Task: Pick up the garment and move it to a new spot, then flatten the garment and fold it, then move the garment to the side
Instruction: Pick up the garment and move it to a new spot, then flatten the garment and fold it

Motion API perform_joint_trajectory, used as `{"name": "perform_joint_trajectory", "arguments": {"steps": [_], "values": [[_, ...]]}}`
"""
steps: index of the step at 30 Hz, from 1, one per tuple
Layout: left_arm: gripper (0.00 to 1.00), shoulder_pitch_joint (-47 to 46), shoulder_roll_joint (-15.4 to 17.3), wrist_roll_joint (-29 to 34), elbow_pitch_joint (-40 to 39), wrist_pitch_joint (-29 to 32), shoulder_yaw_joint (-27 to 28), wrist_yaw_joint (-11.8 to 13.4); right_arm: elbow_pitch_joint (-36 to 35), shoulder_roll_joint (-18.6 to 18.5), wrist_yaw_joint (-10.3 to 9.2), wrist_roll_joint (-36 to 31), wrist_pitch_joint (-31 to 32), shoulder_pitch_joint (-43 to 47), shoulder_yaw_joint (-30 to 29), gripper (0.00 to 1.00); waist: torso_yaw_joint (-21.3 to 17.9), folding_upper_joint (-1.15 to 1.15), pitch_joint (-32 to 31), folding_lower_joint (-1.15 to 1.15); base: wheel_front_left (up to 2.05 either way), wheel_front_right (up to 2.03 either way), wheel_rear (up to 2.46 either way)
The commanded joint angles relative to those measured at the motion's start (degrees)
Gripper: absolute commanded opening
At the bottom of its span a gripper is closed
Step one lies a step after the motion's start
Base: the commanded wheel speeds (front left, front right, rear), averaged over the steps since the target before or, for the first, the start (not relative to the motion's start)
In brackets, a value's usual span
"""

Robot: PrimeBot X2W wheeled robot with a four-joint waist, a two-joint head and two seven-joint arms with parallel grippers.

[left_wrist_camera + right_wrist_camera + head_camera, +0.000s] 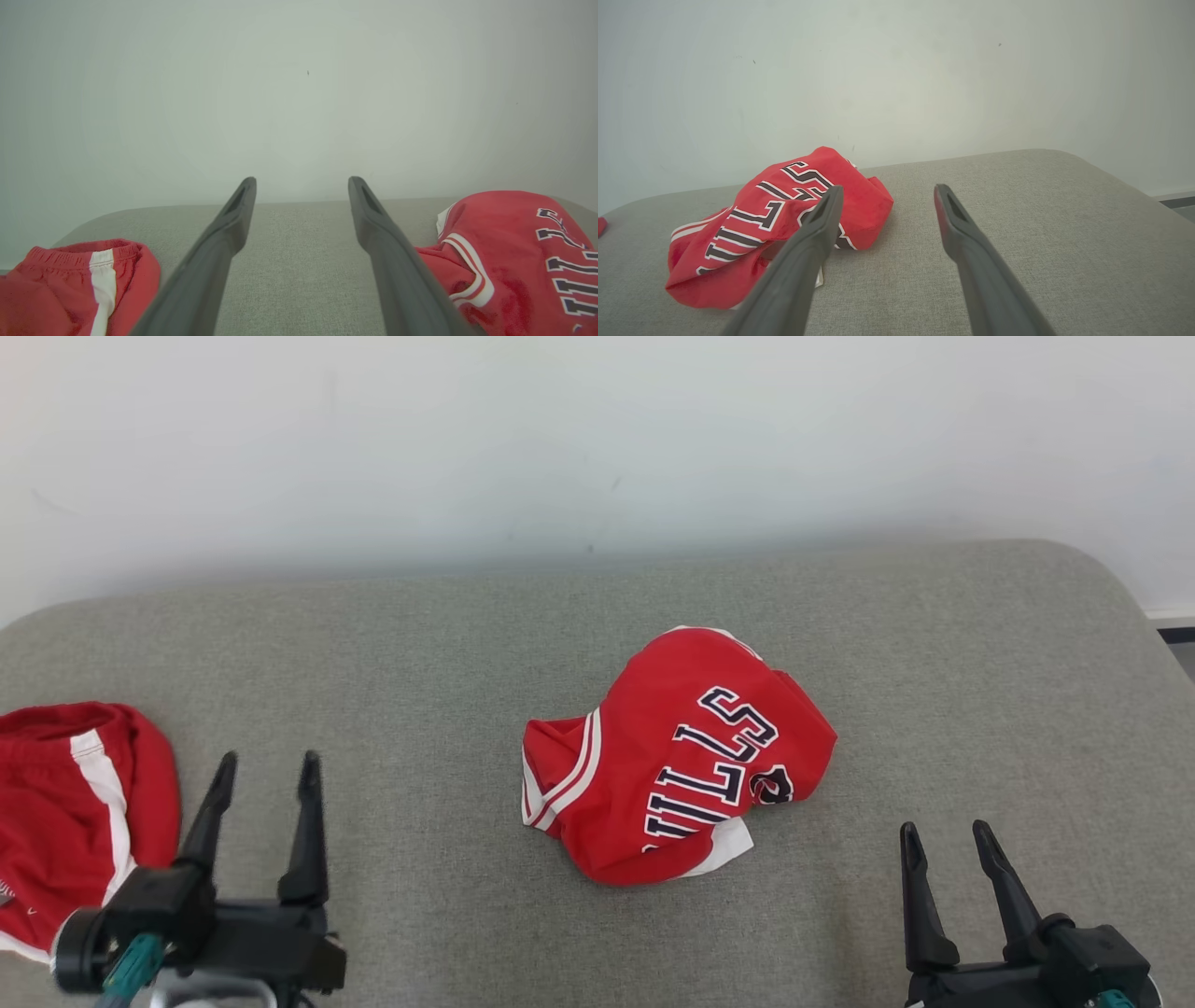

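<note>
The red basketball jersey lies in a crumpled mound around the middle of the grey cushion, a little toward its right edge, with dark white-outlined lettering across the top. It looks light, thin and limp. It will probably sag and drape when lifted, and the smooth knit may slip from a shallow pinch. The firmest hold looks like the white-striped trim on the mound's left side, where the cloth is doubled. A white flap also pokes out at the near side. Grabbing the rounded top would likely catch several layers at once.

The right gripper hovers near the cushion's front edge, to the right of the jersey, with its fingers spread and empty. The left gripper sits toward the front left, well apart from the jersey, with its jaws also parted and holding nothing. Red shorts with a white stripe lie bunched at the left edge. A pale wall stands behind.
</note>
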Motion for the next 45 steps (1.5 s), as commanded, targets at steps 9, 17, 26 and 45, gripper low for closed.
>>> {"name": "perform_joint_trajectory", "arguments": {"steps": [9, 17, 26, 45], "values": [[1.0, 8.12, -3.9, 5.13, -4.62, -0.16, 7.3, -1.15, -0.67, -0.09, -0.12, -0.83, -0.08, 0.65, -0.58, 1.0, 0.66, 0.0, -0.11, 0.01, 0.0, 0.0, 0.0], [1.0, 13.1, -7.77, 8.46, -8.34, -0.17, 12.41, -2.31, -0.2, -0.12, -0.12, -1.05, -0.08, 1.39, -1.44, 1.0, 1.05, 0.0, -0.19, 0.01, 0.0, 0.0, 0.0], [1.0, 16.03, -9.28, 11.87, -8.93, -0.17, 12.97, -3.48, 0.77, -0.06, -0.12, -0.76, -0.07, 1.98, -1.58, 1.0, 1.28, 0.0, -0.19, 0.01, 0.0, 0.0, 0.0], [1.0, 16.88, -9.62, 11.47, -6.95, -0.17, 14.14, -4.36, 2.25, -0.1, -0.12, -1.07, -0.08, 2.31, -0.7, 1.0, 0.96, 0.0, -0.72, 0.01, 0.0, 0.0, 0.0]]}}
